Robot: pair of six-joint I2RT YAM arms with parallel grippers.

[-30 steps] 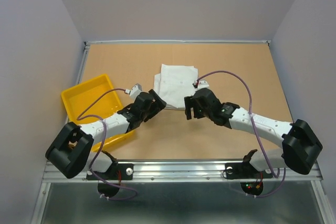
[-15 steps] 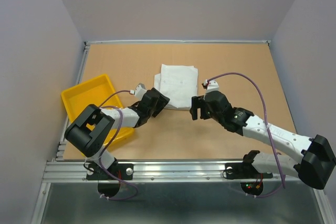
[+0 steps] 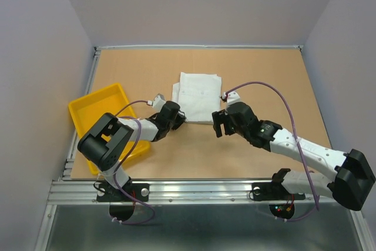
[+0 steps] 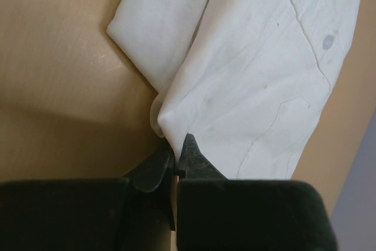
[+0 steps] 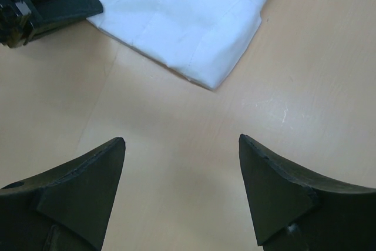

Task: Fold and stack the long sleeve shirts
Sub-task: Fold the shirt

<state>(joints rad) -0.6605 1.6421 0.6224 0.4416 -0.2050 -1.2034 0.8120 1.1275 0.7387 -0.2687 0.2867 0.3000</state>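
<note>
White thin-fabric long sleeve shirt (image 3: 198, 93) lies folded into a compact, roughly rectangular bundle on the tan board tabletop (image 3: 264, 69), a little behind the middle and between the two arms. Its layers do not line up: along the left side a lower layer sticks out past the upper one, which gives that side a stepped edge. In the left wrist view the shirt (image 4: 252, 69) shows faint stitched seam lines and one small grey round mark near its far right edge. A separate folded flap runs off to the upper left. In the right wrist view the shirt (image 5: 176, 16) is smooth and bluish white, with its near corner pointing toward the camera.

The left gripper (image 3: 178, 118) reaches the near left corner of the bundle. In its own camera the left gripper (image 4: 177, 150) has its two black jaws drawn together, and the tip of the fabric corner is pinched between them. The same gripper (image 5: 44, 1) shows at the upper left of the right wrist view, lying against the shirt's edge.

The right gripper (image 3: 220, 124) sits just in front of the near right corner. Its jaws stand wide apart over bare tabletop, with the right gripper (image 5: 182, 145) holding nothing and stopping short of the cloth.

A yellow plastic rectangular tray (image 3: 88, 110) rests at the left edge of the table, well apart from the shirt.
</note>
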